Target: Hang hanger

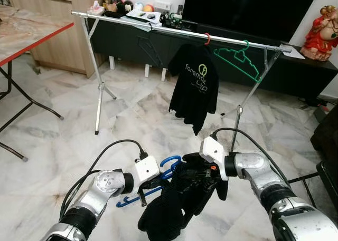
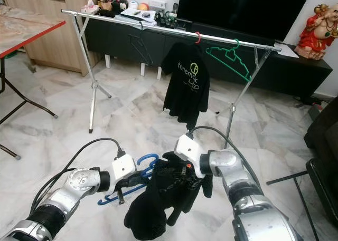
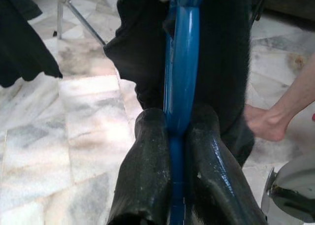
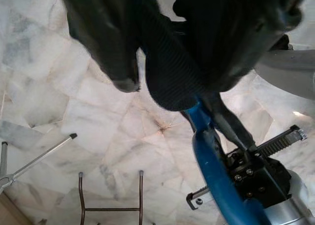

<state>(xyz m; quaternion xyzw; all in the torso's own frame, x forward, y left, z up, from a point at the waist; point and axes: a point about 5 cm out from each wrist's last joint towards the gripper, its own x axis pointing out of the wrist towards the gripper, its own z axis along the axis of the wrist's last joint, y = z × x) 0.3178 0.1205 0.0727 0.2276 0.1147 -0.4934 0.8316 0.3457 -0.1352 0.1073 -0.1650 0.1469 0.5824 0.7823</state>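
Left gripper (image 3: 179, 131) was clamped tight on the blue plastic hanger (image 1: 158, 179), low before the long silver clothes rail (image 1: 179, 34), steadying it. Right gripper (image 1: 207, 173) was buried in the black garment (image 1: 177, 204), likely dressing it; finger state unclear.

A blue hanger (image 3: 181, 62) sits between the left gripper's (image 3: 179, 129) black fingers (image 3: 147, 151), with a black garment (image 1: 179, 199) draped beyond the fingertips. Beneath lies white marble floor (image 1: 63, 146) veined grey.

A red-edged folding table (image 1: 31, 38) stands left — a dark TV (image 1: 248, 9) and red figurine (image 1: 321, 32) behind.
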